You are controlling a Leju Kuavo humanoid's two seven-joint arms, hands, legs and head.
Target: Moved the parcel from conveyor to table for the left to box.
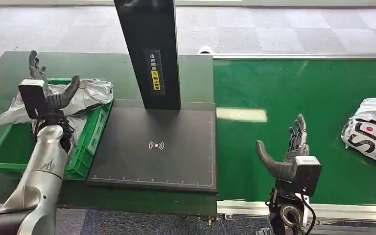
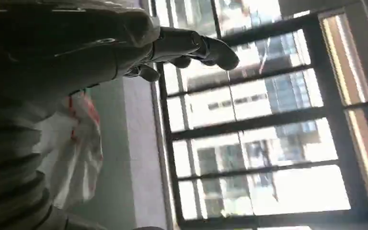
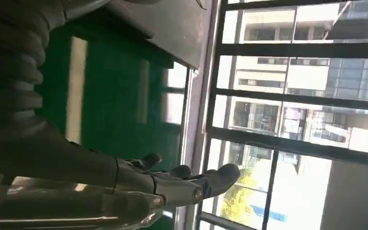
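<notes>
Grey carpet tiles lie beyond a dark green table (image 1: 0,73) on the left and a bright green conveyor (image 1: 293,93) on the right. At the far left, the left arm (image 1: 39,181) rises silver from the lower corner, its forearm angled upward to the left hand (image 1: 46,93), which is held upright over a green crate (image 1: 90,139). Its fingers point up and are spread, the thumb stretched out to the side, and nothing is in its grasp. In the crate, behind that hand, lie crumpled grey-white bags (image 1: 85,93); the left wrist view shows a white bag with red marks (image 2: 76,148) beside the hand. Next comes a black scanning pad (image 1: 156,152) with a tall black post (image 1: 149,49) standing at its far edge. Farther right, over the near part of the conveyor, the right hand (image 1: 289,156) stands upright on its wrist, fingers extended upward and apart, thumb splayed toward the pad, holding nothing. The parcel (image 1: 372,132), a white bag with black and red print, lies on the belt at the far right, well apart from the right hand.
</notes>
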